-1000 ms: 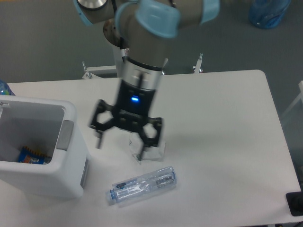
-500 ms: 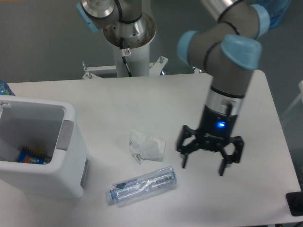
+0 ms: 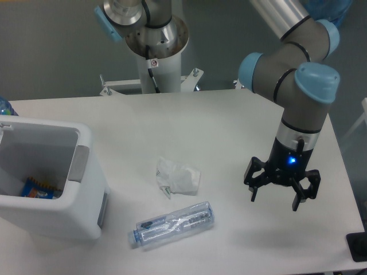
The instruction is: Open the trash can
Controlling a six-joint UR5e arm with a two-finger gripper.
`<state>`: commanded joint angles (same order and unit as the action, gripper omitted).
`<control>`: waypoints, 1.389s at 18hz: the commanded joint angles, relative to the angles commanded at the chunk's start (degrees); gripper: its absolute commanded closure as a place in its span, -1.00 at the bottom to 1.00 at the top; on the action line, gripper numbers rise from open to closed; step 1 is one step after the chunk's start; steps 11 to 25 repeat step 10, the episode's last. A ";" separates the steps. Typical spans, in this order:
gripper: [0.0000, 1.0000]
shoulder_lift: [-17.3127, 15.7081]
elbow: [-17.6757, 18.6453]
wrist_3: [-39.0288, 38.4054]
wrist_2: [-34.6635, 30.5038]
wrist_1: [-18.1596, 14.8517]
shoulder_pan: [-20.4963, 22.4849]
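Note:
The white boxy trash can (image 3: 86,183) stands at the table's left edge. Its top is open and a blue and orange wrapper (image 3: 39,188) lies inside. The grey push tab (image 3: 78,163) shows on its right rim. No lid is in view. My gripper (image 3: 276,199) is open and empty, pointing down over the right part of the table, far from the can.
Crumpled white paper (image 3: 178,176) lies mid-table. A clear crushed plastic bottle (image 3: 173,224) lies in front of it near the front edge. The arm's base (image 3: 153,40) stands behind the table. A black object (image 3: 358,247) sits at the right front corner.
My gripper has swung from just right of the trash can, above the paper, across to the right side of the table. It stays open. The trash can, paper and bottle have not moved.

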<state>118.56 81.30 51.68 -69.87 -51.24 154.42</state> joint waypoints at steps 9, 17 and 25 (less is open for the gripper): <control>-1.00 -0.88 2.45 23.35 -6.23 -0.26 -0.26; -1.00 -1.05 3.42 25.73 -7.11 -0.26 -0.35; -1.00 -1.05 3.42 25.73 -7.11 -0.26 -0.35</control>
